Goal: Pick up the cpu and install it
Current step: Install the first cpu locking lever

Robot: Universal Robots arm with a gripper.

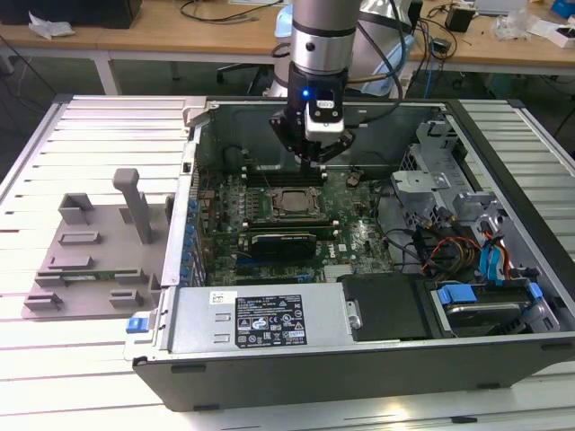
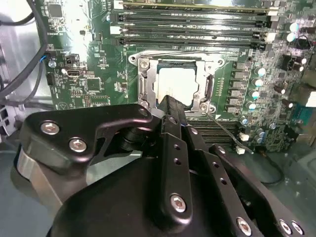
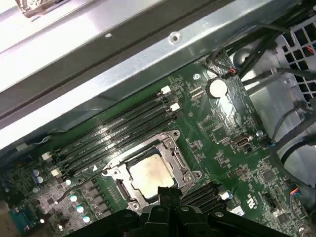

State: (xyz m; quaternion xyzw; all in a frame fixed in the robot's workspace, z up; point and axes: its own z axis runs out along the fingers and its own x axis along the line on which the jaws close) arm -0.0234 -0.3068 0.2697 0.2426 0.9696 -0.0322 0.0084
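**CPU seated in the socket, gripper poised above the motherboard**

The cpu (image 2: 177,83) lies flat inside the metal socket frame (image 2: 143,81) at the middle of the motherboard (image 2: 89,74), silvery top face up; it shows likewise in the first wrist view (image 3: 150,171). Taking the socket frame as landmark: the memory slots (image 2: 192,22) run in parallel rows just beside one edge of it, a column of capacitors (image 2: 256,84) stands near another edge, and a round coin cell (image 3: 216,88) sits on the board well apart from it. In the exterior view the frame (image 1: 292,203) lies near the centre of the open computer case (image 1: 359,359), which rests on a slatted counter (image 1: 90,126); a grey plastic tray (image 1: 85,260) stands on the counter outside the case, to the exterior view's left.

The gripper (image 1: 322,162) hangs over the board, just off the frame towards the memory slots. In both wrist views the fingers (image 2: 174,109) are drawn together into a narrow tip with nothing between them. That tip (image 3: 168,193) overlaps the near rim of the frame, at the edge of the cpu; it stands above the chip without touching it.
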